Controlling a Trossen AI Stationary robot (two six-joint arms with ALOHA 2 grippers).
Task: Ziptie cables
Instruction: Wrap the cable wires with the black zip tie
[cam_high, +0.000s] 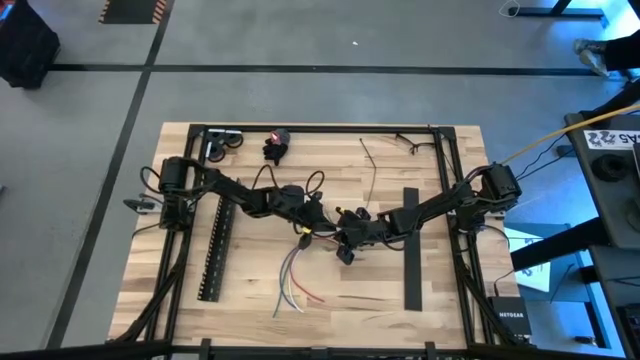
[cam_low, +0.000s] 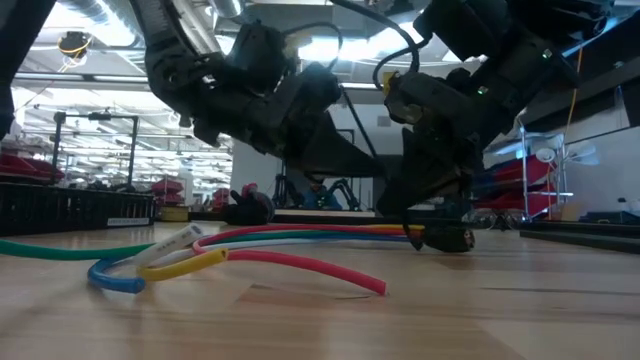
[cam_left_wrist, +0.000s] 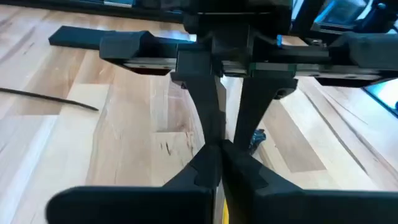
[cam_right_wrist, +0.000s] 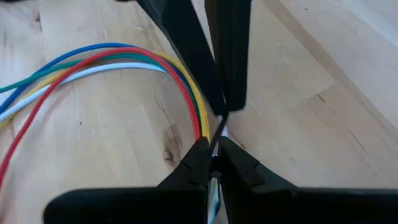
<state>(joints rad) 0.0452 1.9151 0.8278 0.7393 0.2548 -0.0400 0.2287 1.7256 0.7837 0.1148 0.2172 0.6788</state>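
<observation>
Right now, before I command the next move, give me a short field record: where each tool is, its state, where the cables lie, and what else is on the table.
left tool: mid-table, shut, tip to tip with the right tool
right tool: mid-table, shut, pinching something thin at the cables' gathered end; what exactly, cannot tell
cables: loose ends fanned toward the table's near edge; red, green, yellow, white and blue strands lying flat on the wood
black slotted bar: flat, on the left side
black flat strip: on the right side
zip-tie strip: lying loose, far side of the arms
</observation>
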